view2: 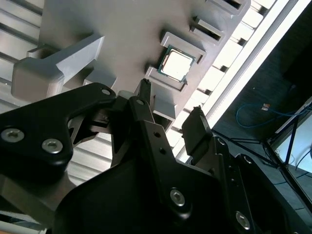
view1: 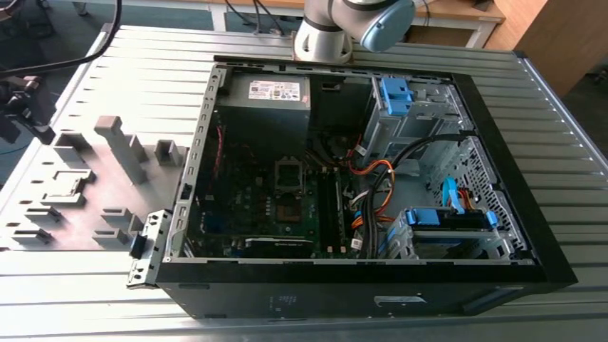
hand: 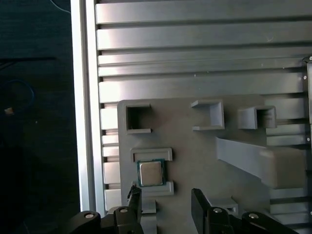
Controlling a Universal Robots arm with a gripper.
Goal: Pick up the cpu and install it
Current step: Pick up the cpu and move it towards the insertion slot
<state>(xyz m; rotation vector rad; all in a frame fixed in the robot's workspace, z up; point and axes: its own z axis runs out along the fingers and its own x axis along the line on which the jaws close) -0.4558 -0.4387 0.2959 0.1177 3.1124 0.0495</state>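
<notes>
The cpu (hand: pixel 150 173) lies flat in a framed nest near the grey fixture plate's (hand: pixel 195 156) edge. The gripper (hand: pixel 165 195) hovers over that plate, fingers spread and empty, the cpu just beyond one fingertip, untouched.

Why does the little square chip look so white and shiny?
In the second wrist view, light glares off the small square silver-grey metal cpu, washing its top nearly white; in the first wrist view, the cpu looks duller grey.

Open PC case (view1: pixel 332 288), grey holder plate (view1: pixel 102 187) beside it, slatted metal table (view1: pixel 542 121)
</notes>
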